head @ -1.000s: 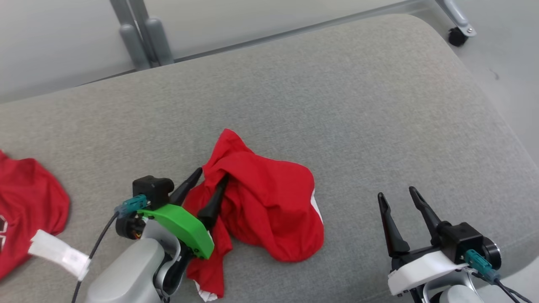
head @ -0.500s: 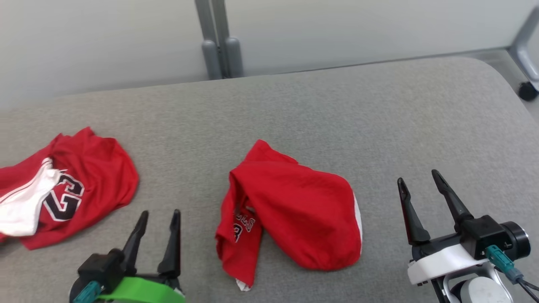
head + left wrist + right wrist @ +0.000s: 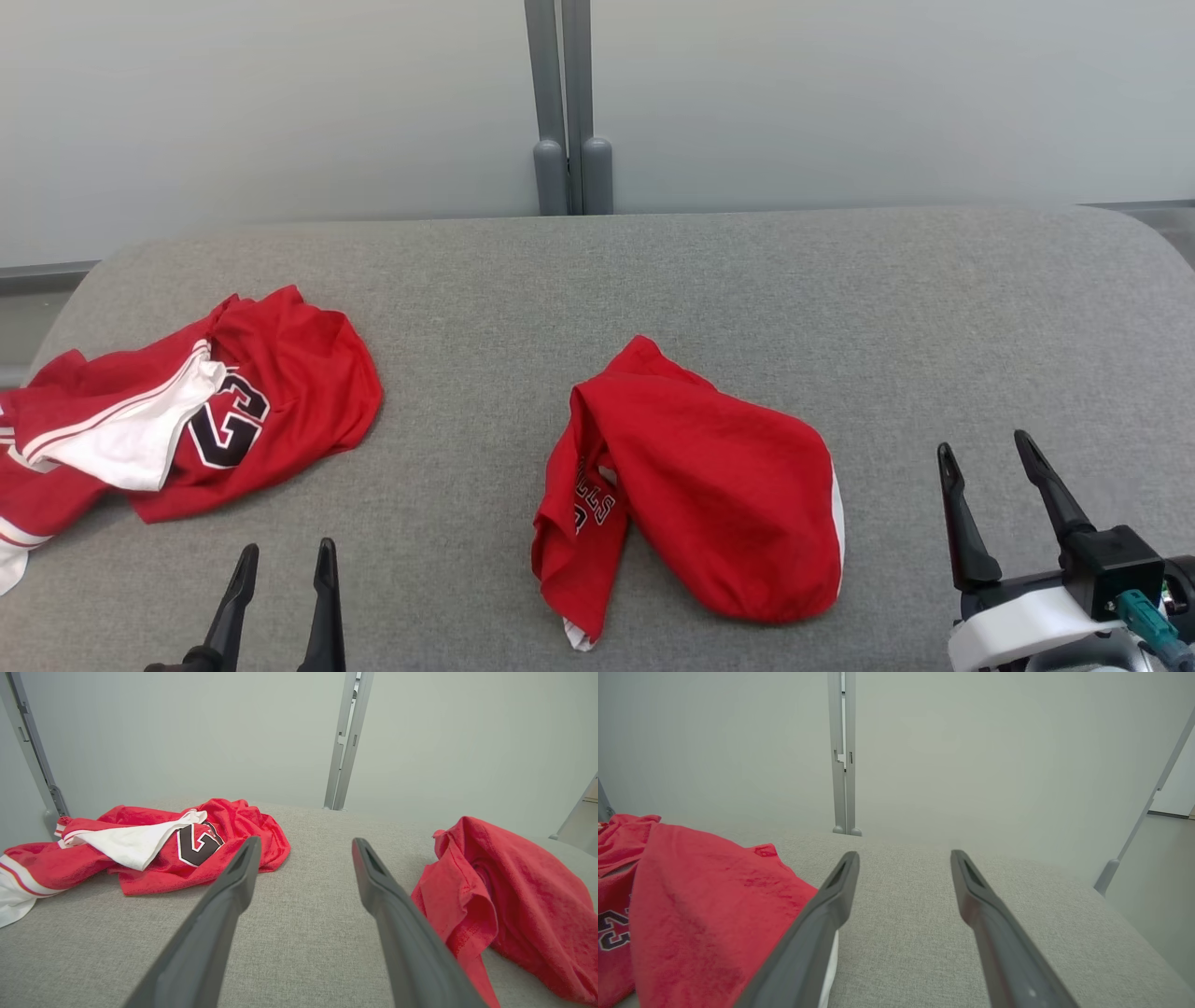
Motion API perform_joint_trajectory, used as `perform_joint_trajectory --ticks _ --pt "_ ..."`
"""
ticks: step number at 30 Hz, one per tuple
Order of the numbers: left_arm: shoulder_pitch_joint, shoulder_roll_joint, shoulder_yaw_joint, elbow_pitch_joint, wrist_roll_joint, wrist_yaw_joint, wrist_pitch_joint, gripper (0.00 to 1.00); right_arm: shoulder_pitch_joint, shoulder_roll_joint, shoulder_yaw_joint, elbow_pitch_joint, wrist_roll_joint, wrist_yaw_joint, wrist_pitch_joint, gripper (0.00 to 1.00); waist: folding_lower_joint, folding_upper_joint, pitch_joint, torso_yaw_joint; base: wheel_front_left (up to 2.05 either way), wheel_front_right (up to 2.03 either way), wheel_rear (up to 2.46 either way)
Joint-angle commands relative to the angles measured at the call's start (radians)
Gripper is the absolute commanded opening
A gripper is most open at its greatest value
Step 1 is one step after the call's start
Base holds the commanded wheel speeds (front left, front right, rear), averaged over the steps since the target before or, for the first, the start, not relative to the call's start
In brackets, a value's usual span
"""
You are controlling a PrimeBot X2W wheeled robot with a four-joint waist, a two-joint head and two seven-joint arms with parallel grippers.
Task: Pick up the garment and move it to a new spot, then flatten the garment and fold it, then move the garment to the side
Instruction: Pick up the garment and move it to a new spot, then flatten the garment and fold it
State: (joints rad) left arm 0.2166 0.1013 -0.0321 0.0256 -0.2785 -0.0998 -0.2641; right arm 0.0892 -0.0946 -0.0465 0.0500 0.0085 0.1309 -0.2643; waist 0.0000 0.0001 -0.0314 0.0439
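Red cloth, crumpled and folded over on itself, is the garment (image 3: 709, 495), lying a little below the middle of the head view on a grey woven cushion (image 3: 747, 299); its larger part is a smooth rounded lobe toward the lower right with a thin white edge along its right side, while a narrower flap hangs down at its left, showing part of some dark lettering with white outlines and ending in a small white hem at the bottom tip. In the left wrist view the garment (image 3: 514, 896) sits at the right of the frame with deep creases, and in the right wrist view it (image 3: 700, 914) rises as a red mound at the left. A second jersey (image 3: 280, 392), also red with a white panel and a large dark numeral, lies bunched at the left of the head view, well apart from the garment. The left gripper (image 3: 288, 549) shows at the lower left of the head view, fingers pointing up the frame, jaws spread apart and holding nothing, above bare cushion between the two pieces of clothing. The right gripper (image 3: 983, 444) stands at the lower right, tilted slightly leftward, jaws likewise wide apart and empty, near the garment's white edge but not touching it. Behind the cushion a grey metal post (image 3: 569, 140) rises against a pale wall (image 3: 280, 112)
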Motion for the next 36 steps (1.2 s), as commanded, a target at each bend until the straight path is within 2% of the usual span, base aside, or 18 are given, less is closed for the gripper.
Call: perform_joint_trajectory --ticks 1,10,17,32,34,36 --pt "0.013 -0.009 0.016 -0.004 0.016 -0.011 0.0 1.0 0.015 0.005 -0.006 0.008 -0.003 0.0 0.0 1.0 0.0 -0.0001 -0.005 -0.002 0.0 0.0 0.0" --pt "-0.001 -0.035 0.033 0.015 0.046 -0.032 0.0 1.0 0.022 0.023 -0.013 0.032 -0.006 0.0 0.0 1.0 0.0 -0.0001 -0.005 -0.022 0.0 0.0 0.0" --pt "-0.026 -0.013 -0.007 0.02 0.026 -0.032 0.0 1.0 0.006 0.03 -0.004 0.039 -0.002 0.0 0.0 1.0 0.0 -0.0001 0.0 -0.034 0.0 0.0 0.0" --pt "-0.038 0.005 -0.02 0.04 0.023 -0.032 -0.001 1.0 -0.006 0.032 0.007 0.048 0.007 0.0 0.0 1.0 0.0 -0.0001 0.003 -0.058 0.0 0.0 0.0" --pt "-0.051 0.003 -0.042 0.025 0.027 -0.032 -0.001 1.0 -0.008 0.032 0.006 0.048 0.008 0.0 0.0 1.0 0.0 -0.0001 0.004 -0.063 0.0 0.0 0.0" --pt "-0.066 0.003 -0.108 0.003 0.022 -0.032 -0.001 1.0 -0.011 0.032 0.005 0.047 0.01 0.0 0.0 1.0 0.0 -0.0001 0.007 -0.069 0.0 0.0 0.0"
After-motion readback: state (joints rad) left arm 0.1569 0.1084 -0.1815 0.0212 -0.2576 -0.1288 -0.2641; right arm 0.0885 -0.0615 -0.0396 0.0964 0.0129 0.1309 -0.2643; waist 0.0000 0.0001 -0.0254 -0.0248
